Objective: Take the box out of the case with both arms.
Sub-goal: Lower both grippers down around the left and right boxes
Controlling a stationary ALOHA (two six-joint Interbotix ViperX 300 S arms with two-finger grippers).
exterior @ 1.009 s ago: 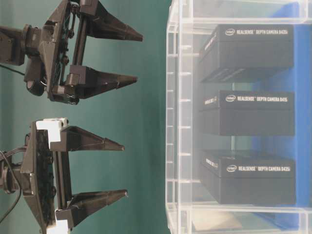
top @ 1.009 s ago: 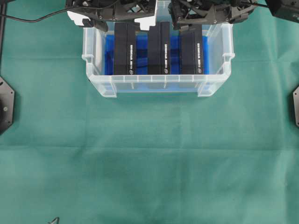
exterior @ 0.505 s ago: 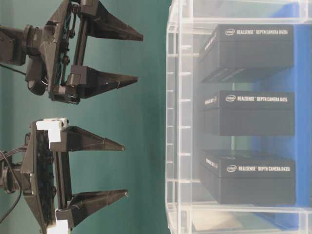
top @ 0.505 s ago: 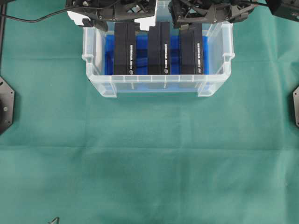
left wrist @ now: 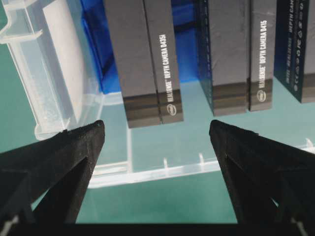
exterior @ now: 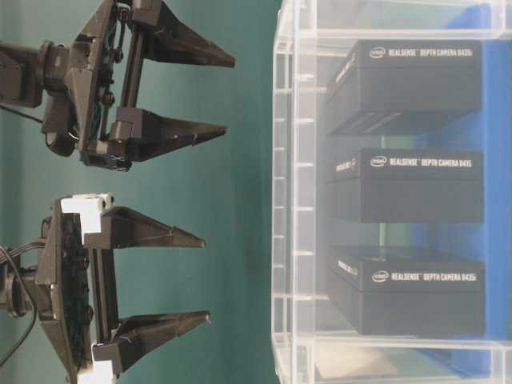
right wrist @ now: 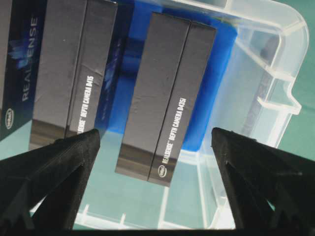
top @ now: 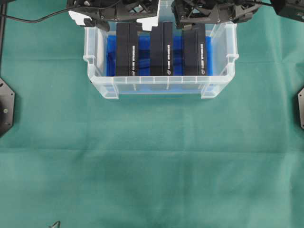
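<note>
Overhead, both tools (exterior: 204, 88) (exterior: 200, 278) hang open above the case (top: 97, 80).

There is one clear plastic tub (top: 97, 80). It has one blue lining (top: 110, 54) inside.

There are three black boxes in the tub. They stand side by side in a row: the left box (top: 127, 50), the middle box (top: 161, 48) and the right box (top: 194, 51). Each box has one line of white writing on it.

There are two robot arms, the left arm (top: 102, 8) and the right arm (top: 213, 10). Each arm has one gripper, so there are two grippers: the left gripper (left wrist: 156, 129) and the right gripper (right wrist: 155, 135). Each gripper has two pointed black fingers, which makes four fingers in all.

There is one green cloth (top: 152, 166) on the table.
</note>
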